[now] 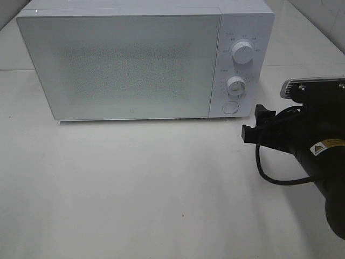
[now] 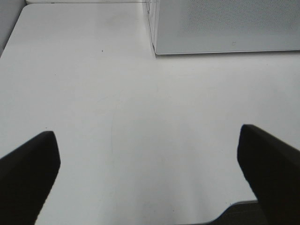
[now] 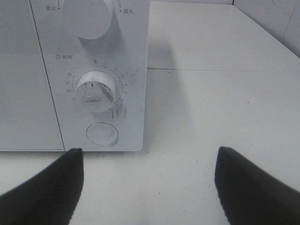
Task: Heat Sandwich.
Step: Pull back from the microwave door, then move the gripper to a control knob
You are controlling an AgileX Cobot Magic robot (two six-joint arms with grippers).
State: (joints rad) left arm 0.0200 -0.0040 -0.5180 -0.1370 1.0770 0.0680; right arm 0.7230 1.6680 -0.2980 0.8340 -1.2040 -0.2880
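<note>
closed microwave (image 1: 124, 65), right hand (image 3: 149, 154) wide before its timer dial (image 3: 96, 91), left hand (image 2: 146, 131) wide

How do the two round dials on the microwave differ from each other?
The upper dial looks a little larger than the lower dial. The lower dial is ringed by a numbered scale; the upper dial has only a few printed labels. The lower dial looks scuffed with dark marks, the upper dial clean. Both are white, round, and sit on the right panel of the microwave.

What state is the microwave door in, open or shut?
Shut: the door lies flush with the control panel in the high view, no gap showing.
</note>
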